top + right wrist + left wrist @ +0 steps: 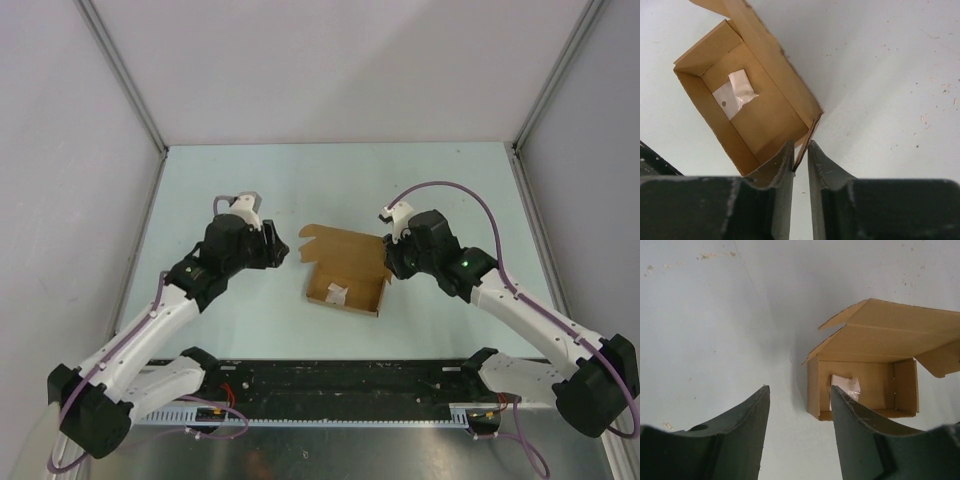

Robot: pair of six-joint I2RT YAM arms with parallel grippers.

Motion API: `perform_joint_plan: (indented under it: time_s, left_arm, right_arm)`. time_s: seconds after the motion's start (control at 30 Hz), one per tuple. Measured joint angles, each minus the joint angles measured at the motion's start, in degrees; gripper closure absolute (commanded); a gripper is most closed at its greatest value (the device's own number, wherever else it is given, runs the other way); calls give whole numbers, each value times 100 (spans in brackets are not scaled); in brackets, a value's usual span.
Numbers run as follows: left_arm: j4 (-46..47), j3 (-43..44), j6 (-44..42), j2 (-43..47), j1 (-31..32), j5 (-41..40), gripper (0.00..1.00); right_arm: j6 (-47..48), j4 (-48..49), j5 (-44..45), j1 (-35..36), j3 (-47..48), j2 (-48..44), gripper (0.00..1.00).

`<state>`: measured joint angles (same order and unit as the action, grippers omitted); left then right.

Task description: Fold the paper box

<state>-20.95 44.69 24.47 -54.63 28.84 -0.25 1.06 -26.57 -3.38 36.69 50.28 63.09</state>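
The pale blue-green worktop (250,180) takes up most of what I can see, with grey panels closing it in on three sides. Two white-and-black arms reach in from the near edge, the left arm (150,330) and the right arm (530,310), both angled toward the middle.

Between them, roughly at the centre of the worktop, sits the paper box (345,275). It is brown card, set up as a shallow open tray with its walls standing. Its lid panel leans back on the far side with the rounded tabs sticking out.

The left tool (283,250) hovers to the left of the box, near it but not touching. From its own camera the left tool (799,390) has its jaws well apart, with bare worktop and a corner of the box showing between them.

The right tool (388,262) is at the box's right end. In the wrist view the right tool (800,150) is down to a narrow slit, and the thin edge of the lid's side flap runs into that slit. I cannot tell whether it is pinching the card or only straddling it.

A small white scrap of paper (735,92) lies on the floor of the tray.
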Motion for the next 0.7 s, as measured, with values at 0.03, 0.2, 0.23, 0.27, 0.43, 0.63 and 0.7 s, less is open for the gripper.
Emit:
perform_joint_plan:
  time_s: [0.03,0.2,0.23,0.27,0.43,0.63,0.7]
  left_arm:
    - [20,0,0,-46,0,7,43]
    - [68,0,-9,-166,0,-7,42]
    - [72,2,-13,-177,0,-24,42]
    - [72,17,-44,-197,0,-66,41]
    - [68,278,-114,-345,-83,-122,41]
    - [116,785,-201,-581,-487,-101,42]
    - [151,938,-208,-734,-601,-76,43]
  right_arm:
    - [4,0,7,0,0,0,72]
    - [26,0,42,-2,0,-11,61]
    - [42,0,48,-2,0,-28,59]
    - [46,0,55,-2,0,-70,58]
    - [42,31,109,-35,0,-601,50]
    - [-205,273,516,-313,4,-1427,55]
    - [-413,350,730,-518,20,-1506,57]
